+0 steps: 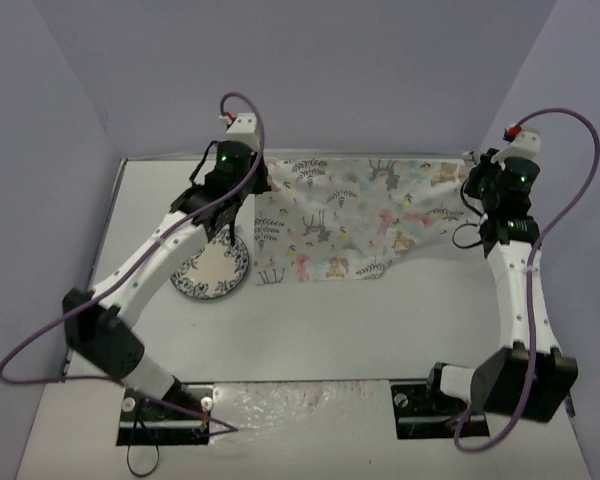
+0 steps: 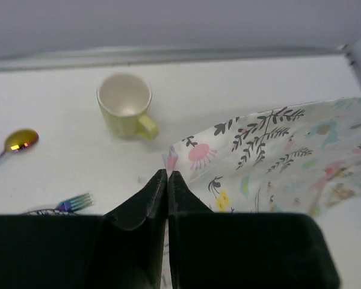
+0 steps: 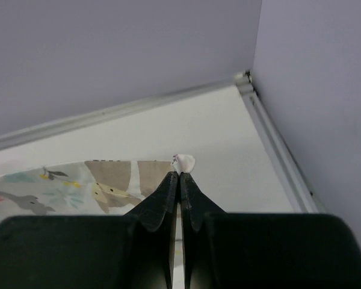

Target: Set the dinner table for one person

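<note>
On the white dinner table point(image 1: 360, 320) a cloth mat point(image 1: 360, 215) printed with pastel animals and leaves lies stretched between the two arms at the far side. My left gripper point(image 2: 167, 173) is shut on the mat's point(image 2: 277, 144) far left corner, where a pink tip of fabric pokes out between the fingertips. My right gripper point(image 3: 180, 174) is shut on the mat's point(image 3: 78, 183) far right corner, with a small white nub of cloth showing above the closed tips. From above, the left gripper point(image 1: 252, 188) and the right gripper point(image 1: 477, 192) each sit at one end of the mat.
A patterned plate point(image 1: 212, 268) lies under the left arm. A yellow-green mug point(image 2: 125, 105), an iridescent spoon point(image 2: 19, 141) and a fork point(image 2: 75, 202) sit left of the mat. A metal edge strip point(image 3: 277, 144) and purple walls bound the table's far right corner.
</note>
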`<action>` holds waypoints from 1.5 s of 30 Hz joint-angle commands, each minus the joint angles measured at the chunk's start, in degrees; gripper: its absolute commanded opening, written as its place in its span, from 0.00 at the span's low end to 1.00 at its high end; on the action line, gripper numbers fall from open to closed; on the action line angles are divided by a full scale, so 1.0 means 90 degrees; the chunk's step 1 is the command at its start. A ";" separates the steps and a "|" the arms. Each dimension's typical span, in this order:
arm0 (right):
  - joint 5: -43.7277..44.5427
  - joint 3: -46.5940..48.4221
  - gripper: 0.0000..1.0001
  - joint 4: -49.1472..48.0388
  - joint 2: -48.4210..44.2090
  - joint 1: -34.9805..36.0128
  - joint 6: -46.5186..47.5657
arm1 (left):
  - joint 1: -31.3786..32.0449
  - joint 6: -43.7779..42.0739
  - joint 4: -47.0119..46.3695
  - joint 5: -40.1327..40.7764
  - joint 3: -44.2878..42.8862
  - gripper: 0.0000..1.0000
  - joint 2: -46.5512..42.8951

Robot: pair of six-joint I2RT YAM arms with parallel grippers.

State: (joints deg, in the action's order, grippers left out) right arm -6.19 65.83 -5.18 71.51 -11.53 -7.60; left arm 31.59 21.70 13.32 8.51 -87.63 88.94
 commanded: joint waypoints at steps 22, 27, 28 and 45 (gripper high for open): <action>0.1192 0.0216 0.00 0.0000 -0.1844 -0.0008 0.0056 | 0.0640 -0.0719 -0.0151 0.1065 0.0786 0.00 -0.2596; 0.1669 -0.0189 0.00 0.0133 -0.2591 -0.0008 0.0068 | 0.1460 -0.0699 -0.0139 0.1464 0.1452 0.00 -0.2954; 0.1744 -0.0239 0.00 0.0168 -0.2730 -0.0008 0.0058 | 0.1629 -0.0695 -0.0095 0.1642 0.1532 0.00 -0.3028; 0.3701 -0.0062 0.00 0.1732 -0.3885 0.0012 -0.0422 | 0.3626 0.0381 0.0520 0.2703 0.2388 0.00 -0.3821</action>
State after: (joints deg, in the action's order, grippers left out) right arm 19.87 62.57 8.87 31.69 -11.20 -9.51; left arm 64.24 22.14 19.15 27.94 -66.52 52.52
